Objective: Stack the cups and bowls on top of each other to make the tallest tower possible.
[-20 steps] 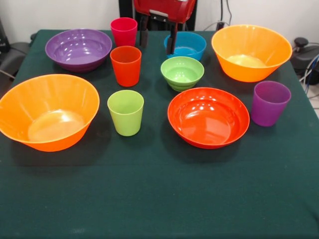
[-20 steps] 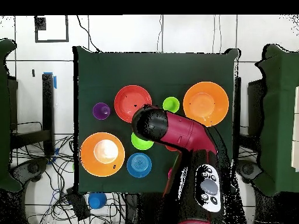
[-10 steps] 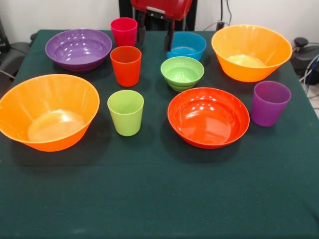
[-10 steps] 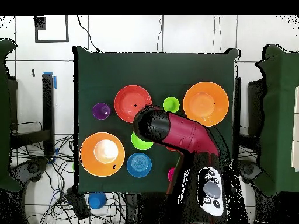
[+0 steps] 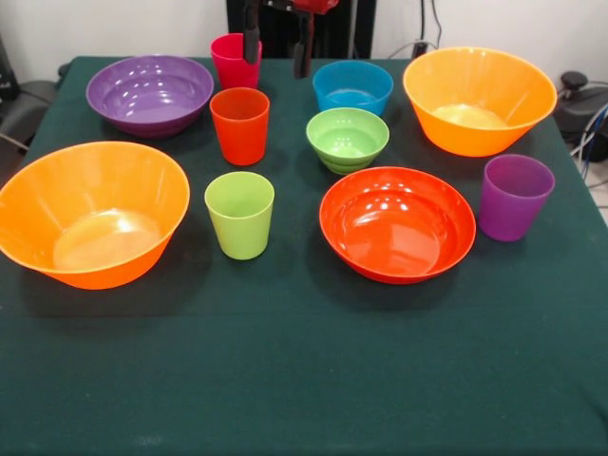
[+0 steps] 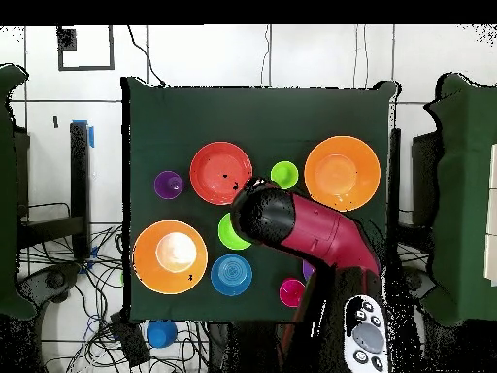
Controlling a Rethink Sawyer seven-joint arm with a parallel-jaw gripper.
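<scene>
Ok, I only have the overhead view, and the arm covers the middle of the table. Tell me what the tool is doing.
Observer: In the front view the tool hangs open and empty above the middle of the table, nearer the front camera than the crimson cup and the blue bowl.
Operator: Find me the orange-red cup.
Observer: The orange-red cup stands upright on its own, just nearer the front camera than the crimson cup.
Operator: Check the purple bowl.
Observer: The purple bowl sits upright and empty, with nothing stacked on it.
</scene>
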